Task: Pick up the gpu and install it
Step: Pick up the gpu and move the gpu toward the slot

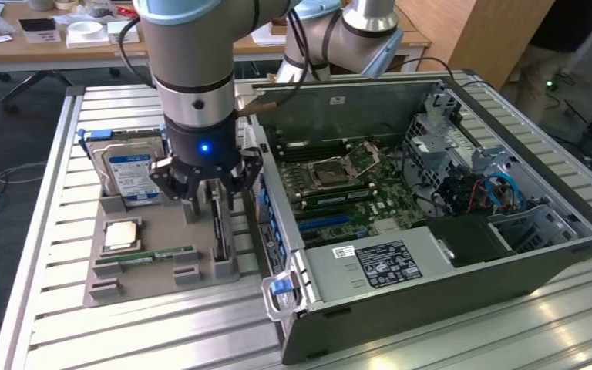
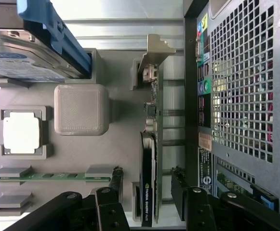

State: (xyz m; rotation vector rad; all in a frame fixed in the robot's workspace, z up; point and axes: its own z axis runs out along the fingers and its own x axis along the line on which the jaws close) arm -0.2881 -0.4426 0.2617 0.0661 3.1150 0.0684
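**Gripper.** The gripper (image 1: 212, 202) is lowered over the grey holder tray (image 1: 152, 275) with its jaws spread. The fingers (image 2: 114, 182) stand on either side of the gpu (image 1: 221, 235), and in the wrist view a gap is seen at each side. Nothing is grasped.

**Containers.**
- Four items are held in the tray.
  - A hard drive (image 1: 132, 171) with a blue-white label stands in a slot at the far end.
  - A square processor (image 1: 123, 233) lies flat in a recess.
  - A green RAM stick (image 1: 159, 254) is laid across two cradles.
  - The gpu is seated on edge in the slot nearest the computer case (image 1: 450, 285).
- The case lies on its side, opened, on the slatted metal table (image 1: 49, 324). A motherboard (image 1: 368, 185), a labelled power supply (image 1: 378, 262) and blue cables (image 1: 496, 193) are seen within it.

**Hidden or unclear.**
- In the exterior view the far part of the gpu is covered by the gripper.
- In the wrist view the card's dark end and the hard drive are cut off by the frame edge.
- White lettering on the card's edge cannot be read with certainty.

**Orientation.** The card stands upright on its long edge. Its long axis runs along the tray, parallel to the case's perforated rear panel (image 2: 241, 86). The silver bracket (image 2: 155, 50) is at the hard-drive end, and the dark end is at the RAM end.
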